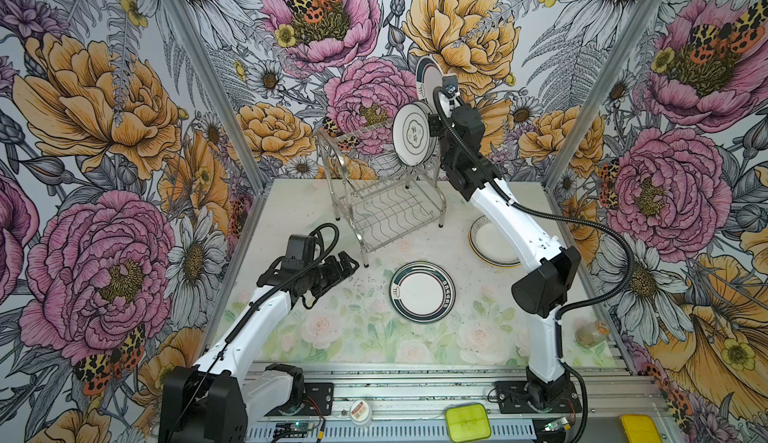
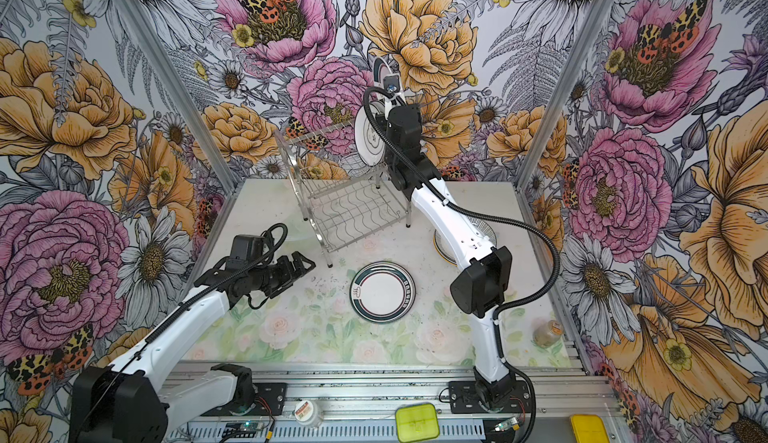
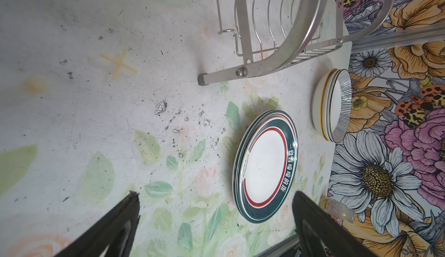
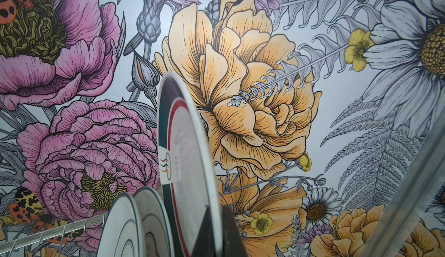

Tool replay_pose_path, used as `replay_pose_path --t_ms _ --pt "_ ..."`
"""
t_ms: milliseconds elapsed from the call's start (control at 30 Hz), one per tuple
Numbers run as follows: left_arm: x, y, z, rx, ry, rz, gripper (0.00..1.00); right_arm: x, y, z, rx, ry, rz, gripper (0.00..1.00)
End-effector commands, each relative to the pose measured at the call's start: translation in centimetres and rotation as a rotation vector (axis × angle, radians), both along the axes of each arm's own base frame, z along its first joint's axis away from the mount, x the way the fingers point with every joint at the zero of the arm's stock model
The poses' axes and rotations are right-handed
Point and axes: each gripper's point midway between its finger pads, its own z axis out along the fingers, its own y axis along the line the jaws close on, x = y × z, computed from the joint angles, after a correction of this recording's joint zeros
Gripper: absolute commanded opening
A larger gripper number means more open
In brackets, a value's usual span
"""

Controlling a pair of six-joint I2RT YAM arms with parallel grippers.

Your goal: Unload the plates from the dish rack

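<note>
Teal-banded plate [image 1: 429, 76] is up in my right gripper [image 4: 218, 231]. The jaws are pinched tight on its rim. The plate stands on edge, higher than the upper tier of the steel dish rack [image 1: 388, 216] and near that tier's right end.

Rack, upper tier: the cloud-emblem plate [image 1: 413, 133] stands upright in the slots. The right wrist view shows a second white plate [image 4: 154, 222] slotted just beside it. The lower wavy-wire shelf holds nothing.

Left gripper [image 1: 349, 264]: jaws spread wide, holding nothing. It hangs near the rack's front-left foot.

On the table [image 1: 332, 328]:
- The stack of teal-banded plates [image 1: 422, 292] lies flat in front of the rack, well apart from my left gripper. How many plates it holds I cannot tell exactly.
- The stack of striped-rim plates [image 1: 490, 241] lies to the right of the rack, partly hidden under my right arm in both top views. The left wrist view shows a yellow-edged plate low in this stack.
</note>
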Motion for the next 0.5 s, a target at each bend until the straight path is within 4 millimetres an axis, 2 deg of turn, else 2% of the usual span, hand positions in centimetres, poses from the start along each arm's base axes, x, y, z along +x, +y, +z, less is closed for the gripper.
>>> replay_pose_path --t_ms 0,467 --pt "0.5 0.2 0.6 0.003 -0.045 -0.009 0.99 -2.1 -2.8 4.0 0.017 -0.098 -0.098 0.00" --pt "0.5 0.2 0.5 0.003 -0.041 -0.009 0.99 -3.1 -3.7 5.5 0.007 -0.146 -0.125 0.00"
